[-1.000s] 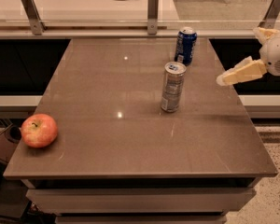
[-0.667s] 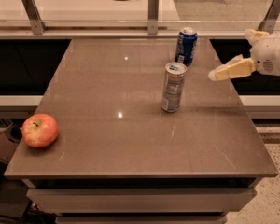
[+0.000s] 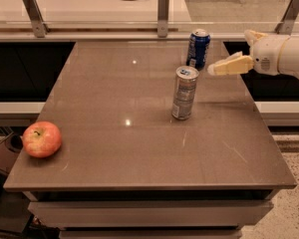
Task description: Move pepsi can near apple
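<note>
Pepsi can [image 3: 198,49]: a short, dark-blue metal cylinder with a silver top and a small pale label patch, standing upright on the surface [image 3: 114,83]. It sits just behind the slim can [image 3: 184,92], a little to its right, the two near each other but apart. The slim can is taller and narrower, silver-grey with a dull metallic sheen and a pull-tab lid, also upright, and it serves as the reference for the rest.

Well apart from the slim can, toward the front left edge, lies the apple [image 3: 42,139], round and glossy red with yellowish-pink patches and a stem dimple facing up. The surface itself is a smooth brown-grey slab with a faint grain and small bright reflections of lamps; its edges are square and it overhangs paler drawer-like fronts below.

To the right of the slim can and slightly behind it, the end effector [image 3: 224,66] reaches in from the right border: cream-coloured, smooth plastic, tapering to a blunt tip that points at the Pepsi can. The tip is just beside that can's right flank; whether it touches cannot be told, but the end effector is spread wide. It grasps nothing that can be seen.

Behind the slim can, beyond the surface's far edge, slanted metal posts [image 3: 163,14] carry a pale counter.
</note>
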`<state>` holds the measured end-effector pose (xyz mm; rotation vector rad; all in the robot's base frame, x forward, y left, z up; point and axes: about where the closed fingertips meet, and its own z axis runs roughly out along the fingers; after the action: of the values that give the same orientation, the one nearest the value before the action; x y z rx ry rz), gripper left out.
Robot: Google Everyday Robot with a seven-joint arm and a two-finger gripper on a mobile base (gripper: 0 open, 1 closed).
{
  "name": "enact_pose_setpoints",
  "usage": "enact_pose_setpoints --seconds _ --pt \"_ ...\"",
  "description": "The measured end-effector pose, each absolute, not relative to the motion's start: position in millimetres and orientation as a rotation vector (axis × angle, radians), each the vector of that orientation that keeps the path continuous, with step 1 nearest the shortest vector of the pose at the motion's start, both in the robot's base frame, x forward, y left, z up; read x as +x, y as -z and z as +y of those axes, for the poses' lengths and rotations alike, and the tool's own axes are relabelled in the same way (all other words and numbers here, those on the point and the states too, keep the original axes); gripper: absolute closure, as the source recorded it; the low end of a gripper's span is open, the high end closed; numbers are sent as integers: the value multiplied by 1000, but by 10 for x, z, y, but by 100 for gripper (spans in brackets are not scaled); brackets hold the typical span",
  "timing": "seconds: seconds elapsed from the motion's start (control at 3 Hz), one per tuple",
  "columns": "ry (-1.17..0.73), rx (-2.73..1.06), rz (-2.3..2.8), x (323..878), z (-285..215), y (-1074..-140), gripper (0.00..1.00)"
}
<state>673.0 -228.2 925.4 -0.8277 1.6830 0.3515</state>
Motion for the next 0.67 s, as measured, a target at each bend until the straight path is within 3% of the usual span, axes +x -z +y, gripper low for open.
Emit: enact_pose_setpoints --seconds 0.67 --pt "-402 -802 1657 6929 -2181 -9265 0"
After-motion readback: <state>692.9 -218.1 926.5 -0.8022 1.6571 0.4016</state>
